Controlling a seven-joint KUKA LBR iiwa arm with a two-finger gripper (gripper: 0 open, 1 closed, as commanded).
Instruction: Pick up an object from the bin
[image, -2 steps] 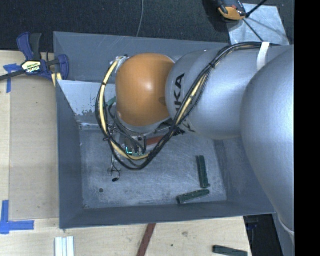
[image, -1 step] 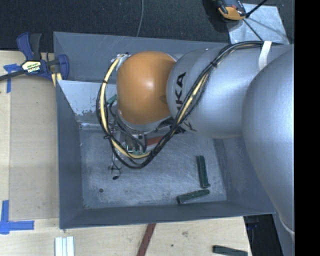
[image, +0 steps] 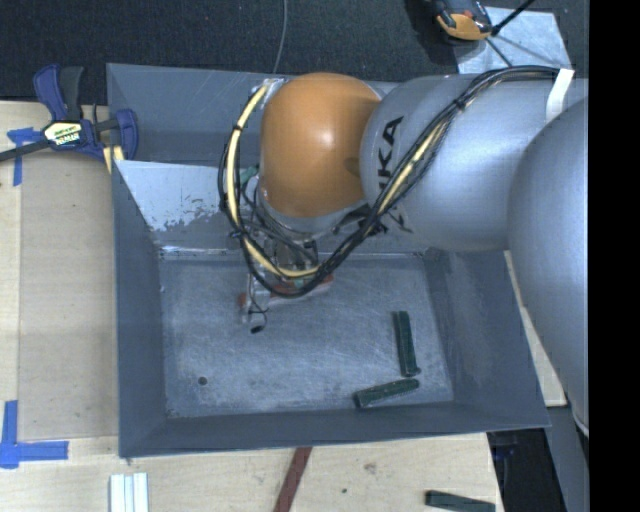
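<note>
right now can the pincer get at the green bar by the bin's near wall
Probably yes: the green bar lies uncovered, with open floor between it and the pincer. The wall and a second bar close by may crowd it.

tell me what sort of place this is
Most likely a robotics lab or test bench. A big silver robot arm with an orange cover and loose cables reaches into a grey metal bin, where a dark green bar and a second bar lie apart from the gripper.
</note>
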